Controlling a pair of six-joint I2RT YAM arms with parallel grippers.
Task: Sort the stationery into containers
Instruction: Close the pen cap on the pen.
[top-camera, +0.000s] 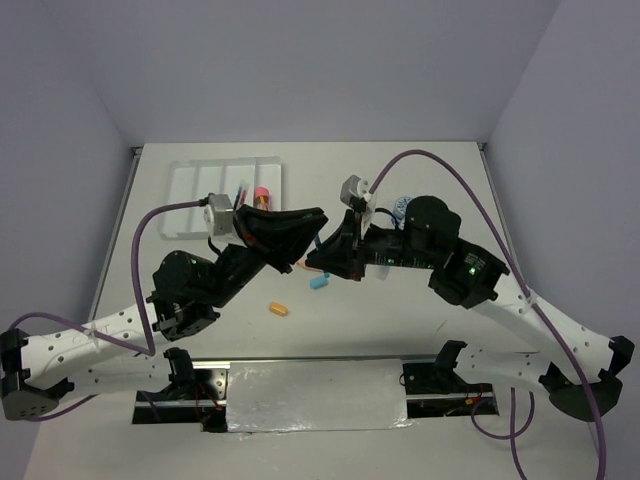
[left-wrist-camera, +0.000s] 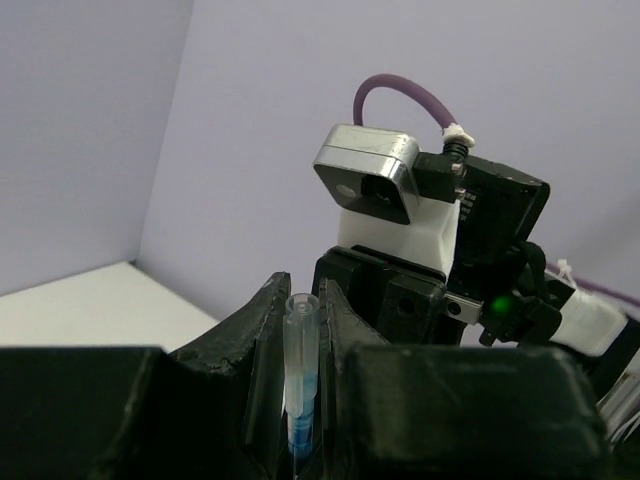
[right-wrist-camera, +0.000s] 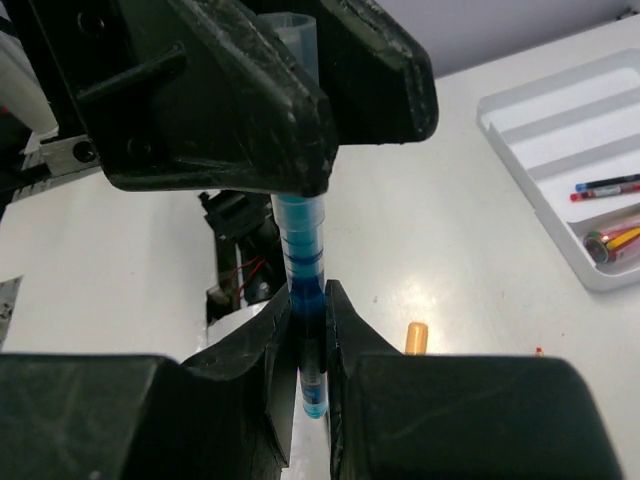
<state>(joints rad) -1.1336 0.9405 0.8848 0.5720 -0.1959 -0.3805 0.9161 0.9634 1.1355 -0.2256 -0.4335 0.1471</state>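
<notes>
The translucent blue tube (right-wrist-camera: 301, 250) is held in the air, off the counter (top-camera: 440, 330), to the right of the white tray (top-camera: 225, 163) and a little nearer the arm bases than the tray. It is gripped at both ends. The left gripper (left-wrist-camera: 300, 300) is closed on the clear-tipped end, and its fingers (left-wrist-camera: 255, 330) are pressed against the tube from either side. The right gripper (right-wrist-camera: 310, 310) is clamped on the darker blue end, and a short piece of the tube is seen past its fingers (right-wrist-camera: 345, 330).

In the tray's right-hand end compartment a pink-capped orange piece (top-camera: 262, 193) is seen, and in the compartment next to it a thin red pen and a thin blue one are laid lengthwise. The two compartments farther left cannot be judged clearly.

On the counter, nearer than the tray and to its right, a light-blue eraser (top-camera: 319, 281) is lying below the joined grippers, and an orange eraser (top-camera: 279, 309) is set nearer still. Well right of the tray, a blue-lidded tub (top-camera: 398, 207) is partly hidden behind the right arm
</notes>
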